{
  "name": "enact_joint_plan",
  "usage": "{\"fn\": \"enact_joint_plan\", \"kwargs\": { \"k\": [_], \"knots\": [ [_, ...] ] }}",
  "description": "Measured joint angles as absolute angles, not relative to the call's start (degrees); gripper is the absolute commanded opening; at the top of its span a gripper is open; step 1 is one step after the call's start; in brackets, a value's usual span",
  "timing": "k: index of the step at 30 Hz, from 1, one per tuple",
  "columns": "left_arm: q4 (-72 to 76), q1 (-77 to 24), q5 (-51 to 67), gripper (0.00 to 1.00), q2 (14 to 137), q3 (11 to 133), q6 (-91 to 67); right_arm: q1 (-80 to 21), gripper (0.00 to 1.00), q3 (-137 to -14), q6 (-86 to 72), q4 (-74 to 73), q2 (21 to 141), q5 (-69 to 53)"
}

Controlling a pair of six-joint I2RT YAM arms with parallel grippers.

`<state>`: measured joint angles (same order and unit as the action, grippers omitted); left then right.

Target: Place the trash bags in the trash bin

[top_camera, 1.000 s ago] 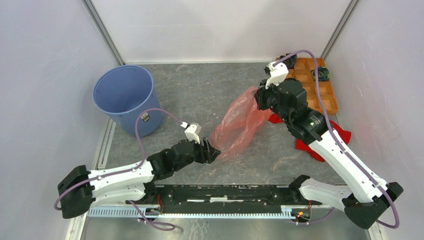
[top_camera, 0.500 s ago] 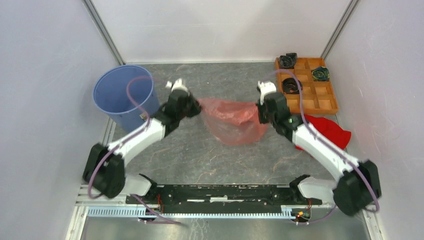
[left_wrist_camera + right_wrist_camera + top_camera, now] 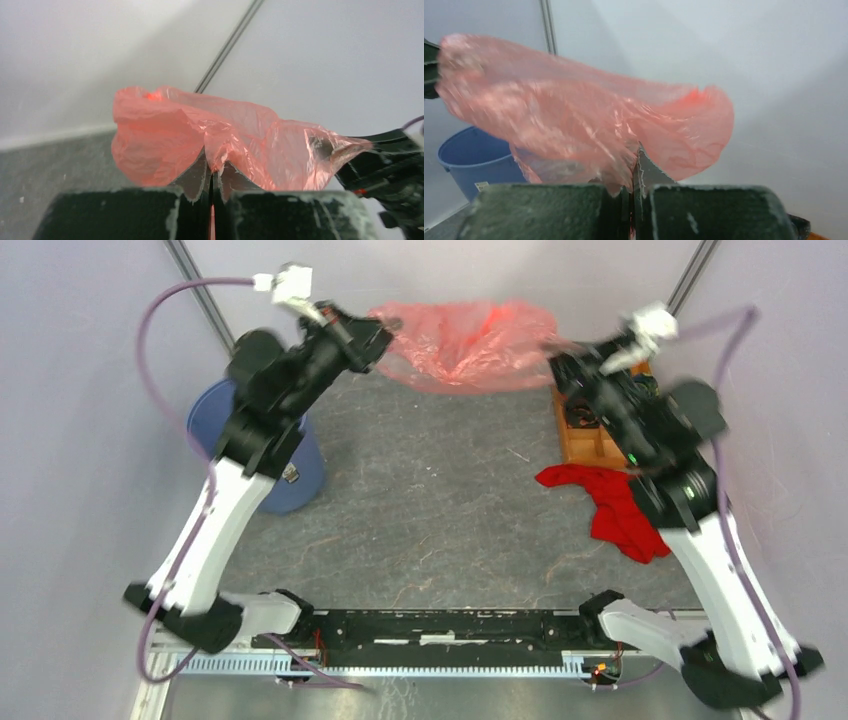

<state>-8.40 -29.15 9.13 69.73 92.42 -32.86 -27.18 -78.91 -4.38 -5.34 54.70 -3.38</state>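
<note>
- The pink trash bag (image 3: pixel 465 345) is held up in the air at the far side of the scene, stretched out between the two pincers and clear of the counter (image 3: pixel 430 500).
- The left pincer (image 3: pixel 385 332) is clamped on the bag's left end. In the left wrist view its fingers are seen pressed together, with a pinch of film caught between them.
- The right pincer (image 3: pixel 555 345) is clamped on the bag's right end. In the right wrist view the fingers are likewise seen closed on a fold of the film.
- The film is crinkled and see-through, and its middle sags in a shallow curve between the two grips.
- The blue bucket (image 3: pixel 305 465) stands upright on the counter at the far left and is partly hidden by the left arm.
- The bag is seen above and to the right of the bucket, not inside it.
- A red cloth (image 3: pixel 615 505) lies crumpled on the counter at the right, beside the right arm.
- An orange tray (image 3: pixel 580 445) is seen just beyond the cloth and is largely covered by the right arm.
</note>
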Motion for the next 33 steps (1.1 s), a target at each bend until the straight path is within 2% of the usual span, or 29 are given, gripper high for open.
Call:
{"fn": "enact_joint_plan", "kwargs": {
  "k": [3,7,11,14,18,21,25,27,30,33],
  "knots": [
    [-5.6,-29.2,7.6,0.02,61.2,81.3,-32.1,-27.2,0.01,-67.0,-4.5,2.8,49.8,-4.1],
    [-2.6,-29.1,7.0,0.02,63.2,61.6,-32.4,-27.2,0.01,-50.2,-5.3,5.6,56.4,-5.5],
    [-7.4,-28.9,7.6,0.02,71.7,39.7,-33.9,-27.2,0.00,-31.9,-7.4,1.1,61.9,-8.4],
    [-14.9,-28.8,9.0,0.02,69.6,30.3,-35.0,-27.2,0.00,-25.6,-8.3,-5.6,59.2,-10.3],
    [-18.2,-29.0,10.8,0.02,62.5,35.6,-35.2,-27.3,0.00,-31.4,-7.8,-9.0,53.5,-10.2],
    [-19.9,-28.9,11.2,0.02,62.0,49.1,-34.5,-27.2,0.00,-44.6,-6.2,-13.4,54.8,-9.3],
    [-20.6,-28.9,13.3,0.02,64.8,74.4,-32.1,-27.3,0.01,-69.5,-4.3,-16.5,59.7,-8.9],
    [-18.3,-28.9,15.0,0.02,64.3,83.2,-31.4,-27.3,0.01,-76.1,-4.2,-14.5,59.0,-9.5],
    [-14.5,-28.9,15.8,0.02,60.2,84.5,-31.2,-27.3,0.01,-76.1,-4.2,-9.9,53.8,-10.7],
    [-11.6,-28.9,15.1,0.02,53.1,76.4,-31.2,-27.3,0.01,-64.8,-4.4,-4.4,45.8,-10.9]
  ]
}}
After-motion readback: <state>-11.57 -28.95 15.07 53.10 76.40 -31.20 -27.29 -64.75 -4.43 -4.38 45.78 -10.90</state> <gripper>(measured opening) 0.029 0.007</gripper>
